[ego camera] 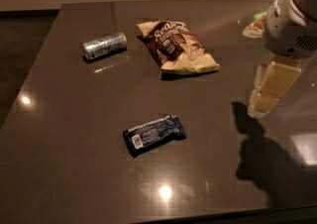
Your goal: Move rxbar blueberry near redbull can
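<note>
At right edge — pincer [261, 103], state unclear | flat rxbar blueberry [154, 133] | cylindrical redbull can [104, 45]

A brown-and-cream chip bag [179, 47] lies flat toward the far side of a dark, glossy table [64, 168], with bright light spots reflecting off its surface. The gripper [261, 103] hangs over the table's right side.
</note>
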